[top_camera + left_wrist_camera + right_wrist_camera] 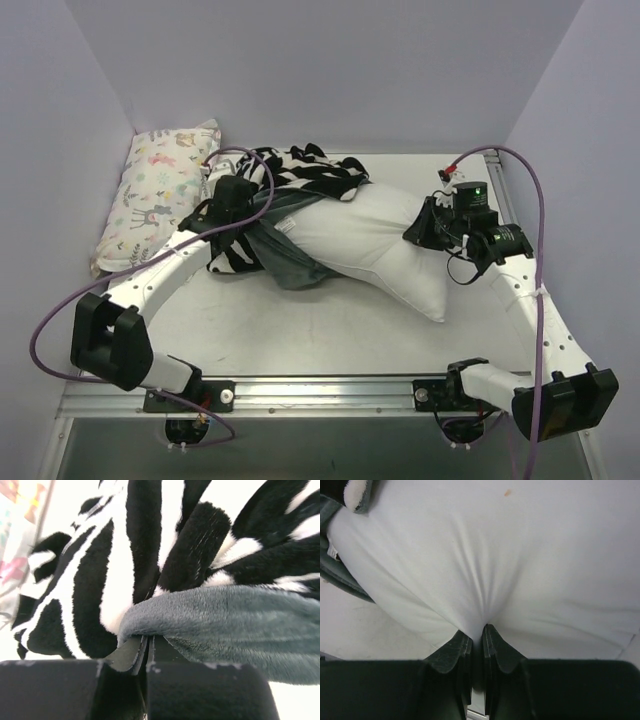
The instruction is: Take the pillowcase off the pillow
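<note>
The white pillow (385, 248) lies across the table's middle, most of it bare. The zebra-striped pillowcase (300, 172) is bunched at the pillow's left end, with its slate-grey inner face (285, 258) turned out in front. My left gripper (240, 215) is shut on the pillowcase's grey edge (210, 625), with striped folds (115, 575) above it. My right gripper (425, 228) is shut on a pinch of the white pillow (485, 570) at its right end. The grey fabric shows at the left edge of the right wrist view (335, 575).
A small pastel animal-print pillow (160, 190) lies along the left wall. Lilac walls close in the table on the left, the back and the right. The table's metal front rail (330, 395) holds both arm bases.
</note>
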You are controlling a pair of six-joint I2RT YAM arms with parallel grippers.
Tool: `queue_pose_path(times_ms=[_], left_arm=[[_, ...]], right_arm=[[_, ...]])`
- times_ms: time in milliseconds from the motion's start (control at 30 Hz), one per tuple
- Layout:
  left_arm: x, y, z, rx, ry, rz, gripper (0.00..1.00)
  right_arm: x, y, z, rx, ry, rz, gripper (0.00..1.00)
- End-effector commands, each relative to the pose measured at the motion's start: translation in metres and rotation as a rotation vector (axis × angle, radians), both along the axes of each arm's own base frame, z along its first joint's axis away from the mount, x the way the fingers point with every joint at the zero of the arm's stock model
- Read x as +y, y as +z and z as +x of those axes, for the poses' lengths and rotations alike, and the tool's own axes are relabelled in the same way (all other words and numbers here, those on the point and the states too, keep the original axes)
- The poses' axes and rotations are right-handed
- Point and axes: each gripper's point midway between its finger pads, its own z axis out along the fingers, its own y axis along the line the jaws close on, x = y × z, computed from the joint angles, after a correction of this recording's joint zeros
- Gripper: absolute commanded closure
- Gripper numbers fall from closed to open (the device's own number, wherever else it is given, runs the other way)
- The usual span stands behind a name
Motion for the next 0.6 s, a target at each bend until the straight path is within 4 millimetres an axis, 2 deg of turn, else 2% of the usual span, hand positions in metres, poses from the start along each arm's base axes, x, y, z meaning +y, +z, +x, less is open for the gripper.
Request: queue_pose_path(times_ms=[0, 33, 133, 167, 200, 267, 300, 367, 400, 533, 567], left_arm=[[0.041, -0.041, -0.003, 0.101, 0.116, 0.182, 1.0], [0.032, -0.043, -0.003, 0.095, 0.09, 0.188, 1.0], [0.01, -0.058, -0.009, 0.102, 0.031, 0.175, 1.0], [0.004, -0.064, -0.01, 0.112, 0.006, 0.16, 1.0], [0.001, -0.066, -0.011, 0.118, -0.004, 0.158, 1.0], [-0.006, -0.067, -0.014, 0.119, -0.029, 0.154, 1.0], [-0.009, -0.068, -0.016, 0.116, -0.039, 0.155, 1.0], [-0.012, -0.064, -0.018, 0.108, -0.056, 0.146, 1.0], [-0.014, -0.063, -0.019, 0.106, -0.062, 0.144, 1.0], [-0.019, -0.057, -0.021, 0.094, -0.089, 0.132, 1.0], [-0.02, -0.054, -0.021, 0.087, -0.095, 0.124, 1.0]], right_arm=[[-0.037, 0.022, -0.002, -0.054, -0.118, -0.092, 1.0], [-0.025, 0.022, -0.003, -0.068, -0.08, -0.116, 1.0], [-0.014, 0.022, -0.006, -0.119, -0.022, -0.22, 1.0], [-0.004, 0.023, -0.01, -0.133, 0.022, -0.236, 1.0], [0.003, 0.024, -0.013, -0.144, 0.057, -0.243, 0.86], [0.003, 0.032, -0.013, -0.194, 0.056, -0.29, 0.62], [0.014, 0.036, -0.018, -0.226, 0.112, -0.309, 0.4], [0.023, 0.043, -0.021, -0.299, 0.148, -0.349, 0.25], [0.038, 0.047, -0.028, -0.34, 0.212, -0.372, 0.15], [0.08, 0.048, -0.041, -0.436, 0.376, -0.461, 0.03], [0.09, 0.038, -0.04, -0.432, 0.41, -0.502, 0.02]])
